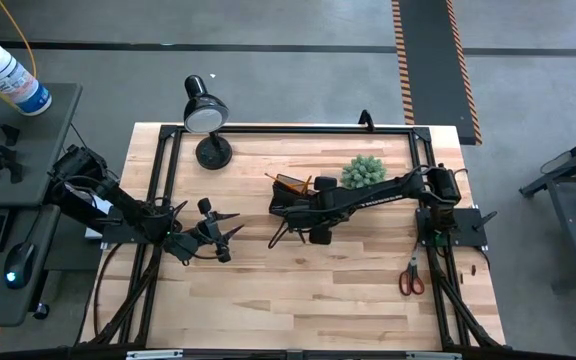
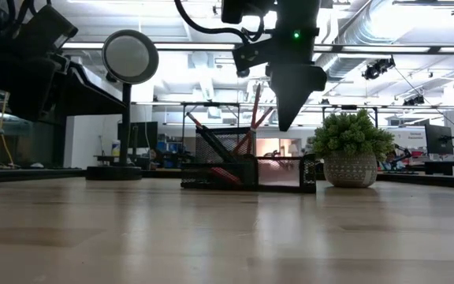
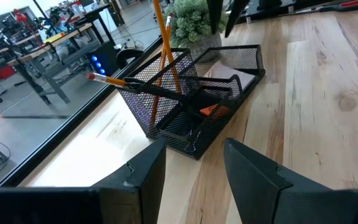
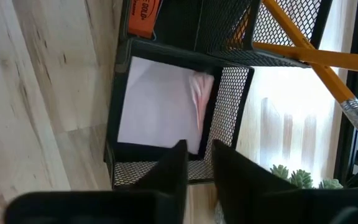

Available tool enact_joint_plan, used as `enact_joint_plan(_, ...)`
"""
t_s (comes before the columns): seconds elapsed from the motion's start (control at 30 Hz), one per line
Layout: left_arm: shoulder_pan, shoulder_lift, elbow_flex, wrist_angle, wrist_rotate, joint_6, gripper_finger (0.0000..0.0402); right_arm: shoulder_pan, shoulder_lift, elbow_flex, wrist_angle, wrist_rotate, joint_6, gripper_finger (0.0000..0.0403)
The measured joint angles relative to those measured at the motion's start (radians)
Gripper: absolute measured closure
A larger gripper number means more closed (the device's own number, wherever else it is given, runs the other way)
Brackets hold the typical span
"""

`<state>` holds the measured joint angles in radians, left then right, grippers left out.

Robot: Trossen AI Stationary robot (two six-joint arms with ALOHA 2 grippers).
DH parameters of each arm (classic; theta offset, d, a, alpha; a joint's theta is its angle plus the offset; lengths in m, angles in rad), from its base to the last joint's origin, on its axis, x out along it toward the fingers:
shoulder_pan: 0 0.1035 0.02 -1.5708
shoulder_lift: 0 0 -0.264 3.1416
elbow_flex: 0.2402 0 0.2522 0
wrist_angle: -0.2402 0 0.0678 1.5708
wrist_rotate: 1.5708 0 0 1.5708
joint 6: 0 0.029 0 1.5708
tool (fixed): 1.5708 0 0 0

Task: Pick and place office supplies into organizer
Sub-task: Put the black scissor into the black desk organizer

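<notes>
Organizer: the black mesh organizer is set on the table near the back edge, just beside the green plant ball.
Already placed: orange pencils are seen leaning in the taller back section; a pink sticky-note pad is lying flat in a low front compartment; a small orange item is seen in the neighbouring compartment.
Left to do: the red-handled scissors are lying on the table by the right arm's base, well apart from the organizer.
Right claw: held above the pad's compartment, fingers slightly parted, nothing gripped; the pad is judged just released.
Left claw: parked over the table's left part, fingers spread, empty.
Progress: judged mostly done, the scissors being the one loose item in view.
</notes>
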<state>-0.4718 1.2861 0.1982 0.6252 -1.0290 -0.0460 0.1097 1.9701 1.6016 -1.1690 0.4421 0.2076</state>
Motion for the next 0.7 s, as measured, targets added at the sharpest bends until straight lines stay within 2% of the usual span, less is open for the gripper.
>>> enact_joint_plan(0.2, 0.0, 0.0, 0.0, 0.0, 0.0, 0.0, 0.0252, 0.002, 0.0, 0.0, -0.005, -0.012, -0.004, 0.0276)
enact_joint_plan(0.37, 0.0, 0.0, 0.0, 0.0, 0.0, 0.016, 0.0252, 0.017, 0.001, 0.011, -0.11, -0.033, 0.053, 0.0261)
enact_joint_plan(0.5, 0.0, 0.0, 0.0, 0.0, 0.0, 0.016, 0.0252, 0.039, 0.001, 0.058, -0.252, -0.12, 0.207, 0.0265)
enact_joint_plan(0.7, 0.0, 0.0, 0.0, 0.0, 0.013, 0.016, 0.0252, 0.12, 0.0, 0.089, -0.399, -0.301, 0.551, 0.0273)
